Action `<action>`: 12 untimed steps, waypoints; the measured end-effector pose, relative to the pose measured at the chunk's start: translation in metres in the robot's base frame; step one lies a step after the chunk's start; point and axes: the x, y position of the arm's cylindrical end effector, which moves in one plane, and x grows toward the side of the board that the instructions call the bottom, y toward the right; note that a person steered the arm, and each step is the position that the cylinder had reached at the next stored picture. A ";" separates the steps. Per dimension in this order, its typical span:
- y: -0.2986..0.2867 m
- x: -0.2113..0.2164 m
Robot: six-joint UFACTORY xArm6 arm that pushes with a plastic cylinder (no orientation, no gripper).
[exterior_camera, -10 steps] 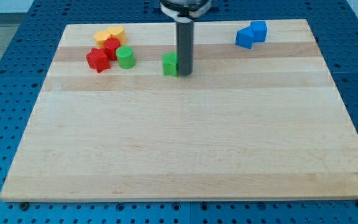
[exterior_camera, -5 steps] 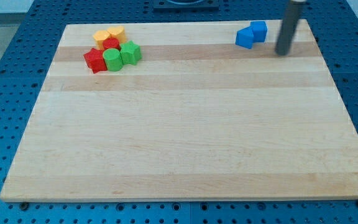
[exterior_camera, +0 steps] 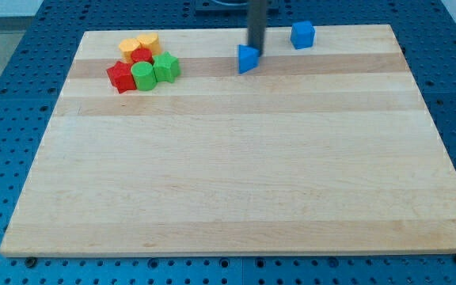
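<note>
My tip stands near the view's top, just right of centre, touching the right side of a blue block with a pointed shape. A blue cube sits apart, farther right and nearer the top edge. At the top left lies a tight cluster: two yellow blocks, a red block, a red star-like block, a green cylinder and a green block.
The blocks rest on a light wooden board that lies on a blue perforated table. The rod rises out of the view's top edge.
The tip has moved from the right of the two blue blocks to between them. The pointed blue block has slid left, away from the blue cube. The left cluster has not moved in the last half second.
</note>
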 end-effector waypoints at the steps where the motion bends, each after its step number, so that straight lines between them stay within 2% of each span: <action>1: 0.088 0.021; 2: 0.047 0.051; 3: -0.042 0.036; 4: -0.037 0.017; 5: 0.058 0.030; 6: 0.175 0.012; 7: 0.194 -0.032; 9: 0.007 -0.039; 10: 0.042 -0.058; 11: -0.066 -0.040; 12: -0.094 -0.027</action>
